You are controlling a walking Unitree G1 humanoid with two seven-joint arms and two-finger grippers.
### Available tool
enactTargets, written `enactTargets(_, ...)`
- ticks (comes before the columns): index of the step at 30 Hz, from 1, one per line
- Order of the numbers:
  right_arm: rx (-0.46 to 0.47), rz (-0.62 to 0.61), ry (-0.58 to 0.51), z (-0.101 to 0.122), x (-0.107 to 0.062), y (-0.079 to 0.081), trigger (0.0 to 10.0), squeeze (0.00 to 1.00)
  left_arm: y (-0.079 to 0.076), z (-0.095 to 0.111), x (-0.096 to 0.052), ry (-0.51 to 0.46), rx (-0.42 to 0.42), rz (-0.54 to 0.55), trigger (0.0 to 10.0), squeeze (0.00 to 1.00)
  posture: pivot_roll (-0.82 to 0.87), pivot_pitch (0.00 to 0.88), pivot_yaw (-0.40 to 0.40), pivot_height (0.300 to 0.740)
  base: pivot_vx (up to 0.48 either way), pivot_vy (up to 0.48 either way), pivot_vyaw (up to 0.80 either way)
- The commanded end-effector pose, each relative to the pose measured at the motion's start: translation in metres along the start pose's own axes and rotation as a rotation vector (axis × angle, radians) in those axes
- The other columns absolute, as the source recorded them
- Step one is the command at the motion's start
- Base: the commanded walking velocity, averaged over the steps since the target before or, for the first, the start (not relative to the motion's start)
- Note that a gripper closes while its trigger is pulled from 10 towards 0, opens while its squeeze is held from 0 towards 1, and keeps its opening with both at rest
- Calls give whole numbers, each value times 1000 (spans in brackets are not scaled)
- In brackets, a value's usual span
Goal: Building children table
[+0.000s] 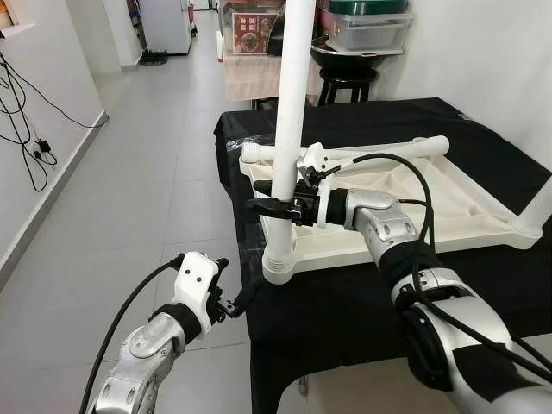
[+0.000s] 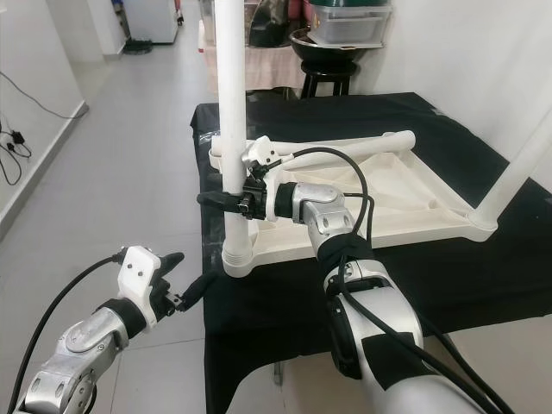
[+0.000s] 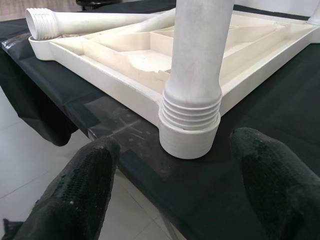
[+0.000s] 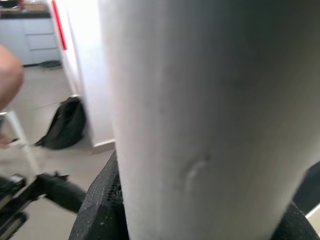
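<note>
The tabletop (image 1: 405, 207) lies upside down on a black cloth (image 1: 345, 293), its ribbed underside facing up, near the cloth's left edge. At the near left corner a white leg (image 1: 291, 112) stands upright in its socket (image 1: 279, 263), threads showing just above the collar. The right gripper (image 1: 274, 205) reaches in from the right and clamps that leg partway up, black fingers (image 4: 97, 210) wrapped on either side of the tube; the right wrist view has the leg pressed right up against the lens. Another leg (image 1: 384, 153) lies flat across the far side of the tabletop, its threaded end pointing left. A third leg (image 1: 539, 203) rises at the right corner.

Low on the left, off the cloth's edge and over the grey floor (image 1: 147, 198), the left gripper (image 1: 231, 297) hangs with fingers (image 3: 85, 185) spread wide, holding nothing. Its wrist view looks straight at the socket between the two pads, near but apart.

Far behind stand a stool (image 1: 347, 82) and a storage box (image 1: 366, 30), and cables (image 1: 30, 147) trail down the left wall.
</note>
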State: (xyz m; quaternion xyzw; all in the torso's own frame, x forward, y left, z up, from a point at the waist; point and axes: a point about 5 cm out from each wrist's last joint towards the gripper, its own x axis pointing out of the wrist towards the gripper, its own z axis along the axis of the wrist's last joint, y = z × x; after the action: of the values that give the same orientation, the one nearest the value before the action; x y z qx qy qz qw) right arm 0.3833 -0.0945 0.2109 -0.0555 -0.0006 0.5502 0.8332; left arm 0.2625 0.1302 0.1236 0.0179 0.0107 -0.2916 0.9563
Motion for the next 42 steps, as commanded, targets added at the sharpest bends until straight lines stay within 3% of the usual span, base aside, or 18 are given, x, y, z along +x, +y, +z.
enactTargets(1,68,-163,61,-31,-1,5,0,0,-1,0,-1,0,0,-1,10000,0,48,6,-43,740,0,0,0)
enactTargets(2,68,-163,61,-31,-1,5,0,0,-1,0,-1,0,0,-1,10000,0,48,6,-43,740,0,0,0)
enactTargets(3,79,-285,90,-41,-1,7,0,0,-1,1,-2,-2,-1,-1,10000,0,41,12,-47,740,0,0,0)
enactTargets(4,79,-285,90,-41,-1,7,0,0,-1,1,-2,-2,-1,-1,10000,0,41,12,-47,740,0,0,0)
enactTargets(5,171,-535,135,-68,6,33,0,0,0,2,-3,-7,0,-2,10000,0,32,24,-44,740,0,0,0)
enactTargets(7,283,-689,159,-82,5,60,0,0,1,3,-2,-10,2,-2,10000,0,35,25,-41,740,0,0,0)
enactTargets(10,215,-710,123,-80,12,71,0,0,2,2,-2,-9,3,-3,10000,0,33,17,-24,740,0,0,0)
enactTargets(11,180,-654,114,-78,21,73,0,0,2,2,-2,-8,7,-3,10000,0,23,5,-12,740,0,0,0)
enactTargets(14,154,-611,101,-72,31,63,0,0,4,1,-3,-5,12,1,10000,0,49,0,-24,740,0,0,0)
enactTargets(15,151,-612,100,-71,32,62,7882,0,4,1,-4,-4,12,1,10000,0,49,0,-24,740,0,0,0)
enactTargets(16,156,-621,104,-70,32,56,10000,0,4,1,-5,-3,14,3,10000,0,55,0,-22,740,0,0,0)
enactTargets(23,151,-603,83,-52,28,38,10000,0,-9,1,-17,-3,33,-38,10000,0,63,0,-21,740,0,0,0)
enactTargets(24,152,-573,70,-48,28,34,10000,1000,-14,0,-20,2,16,-71,10000,0,63,0,-21,740,0,0,0)
enactTargets(28,144,-465,14,-33,26,24,10000,1000,-25,-1,-28,10,7,-106,10000,0,63,0,-21,740,0,0,0)
enactTargets(32,90,-226,-49,-8,18,10,10000,1000,-37,-3,-38,8,22,-73,10000,0,67,0,-10,740,0,0,0)
enactTargets(33,60,-187,-34,-6,15,8,10000,0,-39,-2,-39,5,23,-59,10000,0,71,0,-12,740,0,0,0)
enactTargets(37,23,-24,15,-6,5,7,10000,0,-43,-1,-44,-7,29,-17,10000,0,81,0,-15,740,0,0,0)
enactTargets(42,28,13,65,-7,-2,0,10000,0,-44,0,-47,-19,20,10,10000,0,83,0,-16,740,0,0,0)
